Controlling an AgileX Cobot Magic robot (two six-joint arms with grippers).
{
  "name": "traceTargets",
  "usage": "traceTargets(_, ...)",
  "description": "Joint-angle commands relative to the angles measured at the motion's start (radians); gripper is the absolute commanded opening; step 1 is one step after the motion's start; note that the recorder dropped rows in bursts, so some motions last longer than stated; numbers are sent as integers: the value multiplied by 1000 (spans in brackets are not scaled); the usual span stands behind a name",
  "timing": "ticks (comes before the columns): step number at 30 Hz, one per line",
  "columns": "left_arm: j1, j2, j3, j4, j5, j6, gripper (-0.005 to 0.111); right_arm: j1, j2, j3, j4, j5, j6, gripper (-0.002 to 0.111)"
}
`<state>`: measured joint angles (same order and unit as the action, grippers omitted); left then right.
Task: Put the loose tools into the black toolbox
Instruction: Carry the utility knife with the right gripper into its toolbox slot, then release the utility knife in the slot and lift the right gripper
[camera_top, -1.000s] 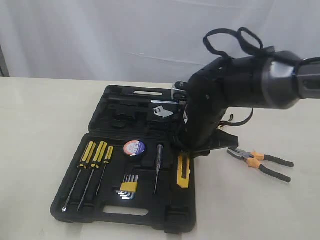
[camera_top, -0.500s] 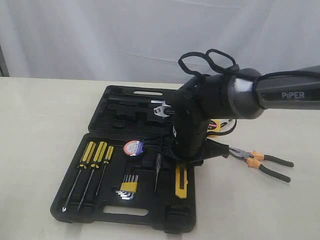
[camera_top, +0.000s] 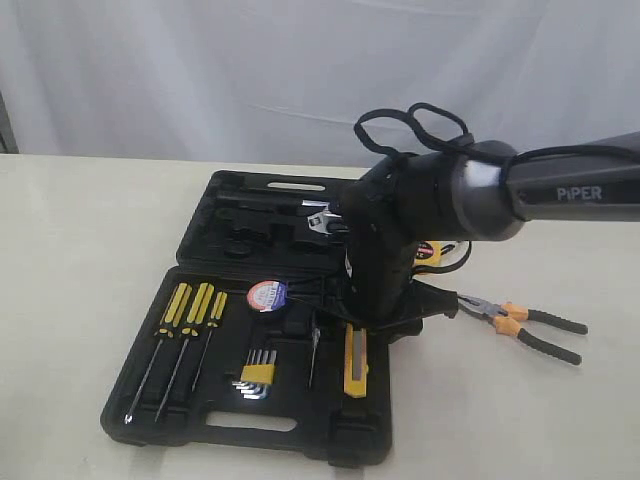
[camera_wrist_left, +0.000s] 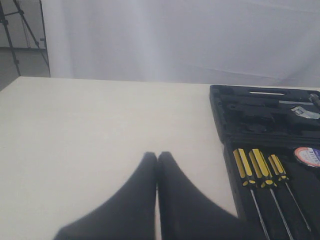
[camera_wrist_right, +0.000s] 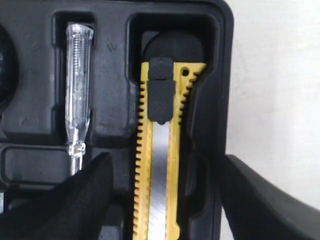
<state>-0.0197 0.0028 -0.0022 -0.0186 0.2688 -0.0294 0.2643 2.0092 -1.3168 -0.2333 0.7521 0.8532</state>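
Hovering open, my right gripper (camera_wrist_right: 165, 162) straddles the yellow utility knife (camera_wrist_right: 159, 150) lying in the black toolbox (camera_wrist_right: 110, 75); my left gripper (camera_wrist_left: 156, 156) is closed.

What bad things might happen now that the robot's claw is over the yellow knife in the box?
1. The open right claw straddles the utility knife closely. If it lifts crookedly, a finger might drag the knife out of its slot in the toolbox.
2. The clear tester sits right beside one finger and might get bumped.
3. The tape measure lies partly hidden behind the arm. A swing toward the pliers might knock it.
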Motion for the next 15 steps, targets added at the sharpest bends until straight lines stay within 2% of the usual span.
traceTargets(1, -2, -3, 2, -2, 0, -1, 0, -1, -9, -9, 3, 10, -5, 60)
traceTargets(3, -2, -3, 2, -2, 0, -1, 0, -1, -22, -9, 27, 18, -38, 54)
traceTargets(4, -2, -3, 2, -2, 0, -1, 0, -1, -32, -9, 42, 24, -64, 47)
traceTargets(8, -2, -3, 2, -2, 0, -1, 0, -1, -75, -9, 72, 91, -181, 1)
traceTargets(15, -2, -3, 2, -2, 0, -1, 0, -3, -91, -7, 106, 163, -332, -1)
